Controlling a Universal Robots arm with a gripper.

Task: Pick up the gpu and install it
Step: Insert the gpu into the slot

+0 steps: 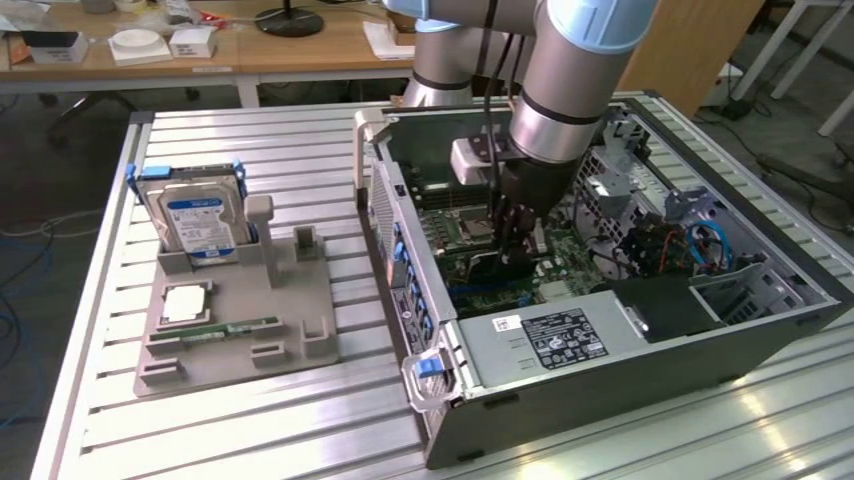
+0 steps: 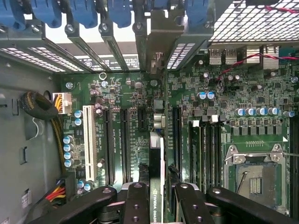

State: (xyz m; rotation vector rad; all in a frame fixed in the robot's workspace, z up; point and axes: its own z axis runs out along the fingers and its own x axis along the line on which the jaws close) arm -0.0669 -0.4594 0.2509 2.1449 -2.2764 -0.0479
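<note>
My gripper (image 1: 511,262) reaches down into the open computer case (image 1: 641,385), over the green motherboard (image 1: 467,225). In the wrist view its black fingers (image 2: 136,205) are shut on the gpu (image 2: 156,163), which I see edge-on as a thin dark card with white lettering. The card's silvery metal end bracket (image 2: 158,42) stands at the case's rear slot openings. The card hangs upright over the motherboard (image 2: 233,93), between two long black expansion slots (image 2: 125,140) and the memory slots (image 2: 205,149). I cannot tell whether its lower edge touches a slot.
A grey fixture tray (image 1: 287,330) lies on the slatted table at the exterior view's left, holding a hard drive (image 1: 200,215), a memory stick (image 1: 220,328) and a small chip (image 1: 184,303). Inside the case are a power supply (image 1: 561,335), cables (image 1: 694,245) and the processor socket (image 2: 254,172).
</note>
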